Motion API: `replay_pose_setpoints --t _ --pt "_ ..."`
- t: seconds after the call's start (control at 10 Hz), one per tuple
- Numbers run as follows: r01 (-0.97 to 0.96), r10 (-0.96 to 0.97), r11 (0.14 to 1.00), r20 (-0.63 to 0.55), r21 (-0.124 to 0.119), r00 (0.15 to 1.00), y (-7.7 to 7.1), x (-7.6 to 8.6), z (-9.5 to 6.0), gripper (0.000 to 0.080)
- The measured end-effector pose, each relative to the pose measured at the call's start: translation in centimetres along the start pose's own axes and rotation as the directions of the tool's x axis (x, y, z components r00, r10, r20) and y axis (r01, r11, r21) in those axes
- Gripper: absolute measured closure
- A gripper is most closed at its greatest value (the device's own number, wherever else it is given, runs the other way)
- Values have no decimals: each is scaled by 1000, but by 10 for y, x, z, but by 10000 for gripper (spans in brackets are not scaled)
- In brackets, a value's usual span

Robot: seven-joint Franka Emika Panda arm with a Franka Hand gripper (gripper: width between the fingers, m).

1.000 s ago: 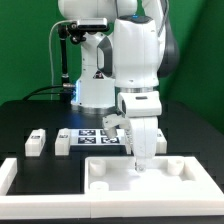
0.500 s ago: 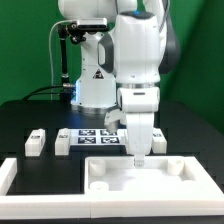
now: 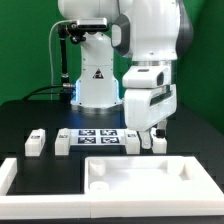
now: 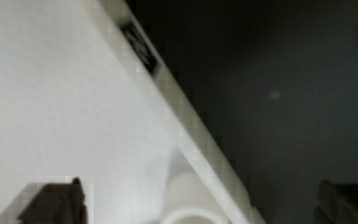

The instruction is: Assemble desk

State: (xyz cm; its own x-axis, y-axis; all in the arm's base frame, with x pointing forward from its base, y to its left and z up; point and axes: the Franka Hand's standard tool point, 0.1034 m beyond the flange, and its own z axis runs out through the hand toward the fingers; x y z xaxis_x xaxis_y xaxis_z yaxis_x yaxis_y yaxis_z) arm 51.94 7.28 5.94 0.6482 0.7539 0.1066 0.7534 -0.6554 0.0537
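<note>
The white desk tabletop (image 3: 140, 172) lies at the front of the black table, a tray with a raised rim. Two white legs (image 3: 36, 141) (image 3: 62, 141) stand to the exterior view's left of the marker board. Two more legs (image 3: 131, 140) (image 3: 158, 143) stand behind the tabletop's far rim. My gripper (image 3: 151, 132) hangs just above those two legs, open and empty. In the wrist view the gripper (image 4: 202, 200) shows its dark fingers (image 4: 51, 200) wide apart. The tabletop (image 4: 51, 120) and its tagged rim lie below them, blurred.
The marker board (image 3: 95, 137) lies behind the tabletop. White border rails run along the front at the exterior view's left (image 3: 10, 175) and right (image 3: 214, 172). The robot's white base (image 3: 95, 85) stands at the back.
My gripper has risen off the tabletop's far rim and moved toward the exterior view's right. The wrist has turned. The tabletop has not moved.
</note>
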Motion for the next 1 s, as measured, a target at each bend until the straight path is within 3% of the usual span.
replay_pose_setpoints --t 0.2,0.3,0.5,0.8,1.0 --pt "-186 186 982 0 13 982 -3 0 0 151" --pt "-372 371 928 26 35 928 -9 -7 -2 151" --pt "-626 622 779 83 39 779 -28 -5 -6 151" --pt "-749 744 662 92 35 662 -31 2 -5 151" --pt "-738 730 673 126 36 672 -33 0 -5 151"
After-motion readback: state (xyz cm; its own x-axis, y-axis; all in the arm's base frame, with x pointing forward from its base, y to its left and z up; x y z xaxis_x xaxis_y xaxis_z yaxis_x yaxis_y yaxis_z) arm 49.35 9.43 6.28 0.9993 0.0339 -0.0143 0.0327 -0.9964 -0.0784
